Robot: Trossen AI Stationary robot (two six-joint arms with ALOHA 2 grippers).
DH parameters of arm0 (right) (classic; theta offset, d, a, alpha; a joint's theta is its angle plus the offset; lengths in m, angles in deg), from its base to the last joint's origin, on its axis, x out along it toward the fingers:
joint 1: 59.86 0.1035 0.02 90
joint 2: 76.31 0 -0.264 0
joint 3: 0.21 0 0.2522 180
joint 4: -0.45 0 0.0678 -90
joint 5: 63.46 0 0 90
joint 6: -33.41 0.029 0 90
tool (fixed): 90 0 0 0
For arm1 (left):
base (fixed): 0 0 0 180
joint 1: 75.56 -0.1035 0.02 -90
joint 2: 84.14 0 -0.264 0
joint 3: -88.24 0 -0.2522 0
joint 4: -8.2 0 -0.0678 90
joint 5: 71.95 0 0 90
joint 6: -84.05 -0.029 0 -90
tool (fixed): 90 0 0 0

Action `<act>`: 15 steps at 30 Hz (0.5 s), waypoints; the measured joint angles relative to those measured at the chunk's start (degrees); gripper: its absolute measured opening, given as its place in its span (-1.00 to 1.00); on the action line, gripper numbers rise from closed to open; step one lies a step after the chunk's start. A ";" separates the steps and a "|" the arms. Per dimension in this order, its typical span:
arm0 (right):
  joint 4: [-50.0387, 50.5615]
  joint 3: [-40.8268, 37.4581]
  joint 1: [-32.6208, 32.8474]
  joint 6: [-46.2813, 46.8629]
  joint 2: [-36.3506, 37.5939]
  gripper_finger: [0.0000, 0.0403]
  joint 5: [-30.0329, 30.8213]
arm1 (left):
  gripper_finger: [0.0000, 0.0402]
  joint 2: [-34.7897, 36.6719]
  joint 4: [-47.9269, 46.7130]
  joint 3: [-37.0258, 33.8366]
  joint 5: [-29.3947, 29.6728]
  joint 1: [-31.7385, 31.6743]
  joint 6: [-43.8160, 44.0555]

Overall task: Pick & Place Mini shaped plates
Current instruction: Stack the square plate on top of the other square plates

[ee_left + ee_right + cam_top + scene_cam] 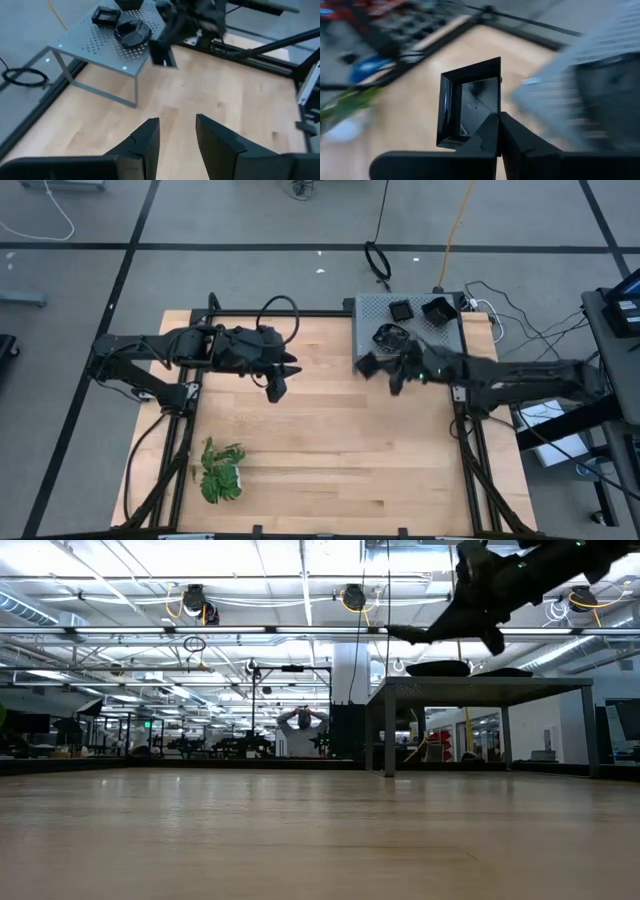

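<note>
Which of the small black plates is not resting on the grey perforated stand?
The square black plate clamped in the right pincer, in the air beside the stand. The other three black plates lie on the stand.

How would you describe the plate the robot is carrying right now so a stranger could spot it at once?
Find the perforated grey metal stand at the wooden table's far right corner. Just off its near left corner, the right gripper is shut on a small black square plate. Unlike the three black plates resting on the stand, it hangs in the air.

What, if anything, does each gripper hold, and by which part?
The right gripper holds a square black plate by its rim. The left gripper holds nothing.
</note>
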 joint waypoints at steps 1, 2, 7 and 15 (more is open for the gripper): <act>3.67 1.75 -2.14 0.00 0.35 -1.00 0.03 | -0.36 0.00 0.01 0.00 0.02 -0.28 -0.99; 6.81 3.48 -4.42 0.00 0.54 -1.00 0.01 | -0.36 0.00 0.01 0.00 0.04 -0.60 -1.89; 15.56 11.33 -15.46 0.00 -0.01 -1.00 -0.30 | -0.36 1.50 0.29 0.00 0.27 -3.01 -7.68; 22.64 19.00 -30.53 0.06 -2.20 -1.00 -3.66 | -0.36 7.83 1.10 -0.02 12.17 -6.85 -17.52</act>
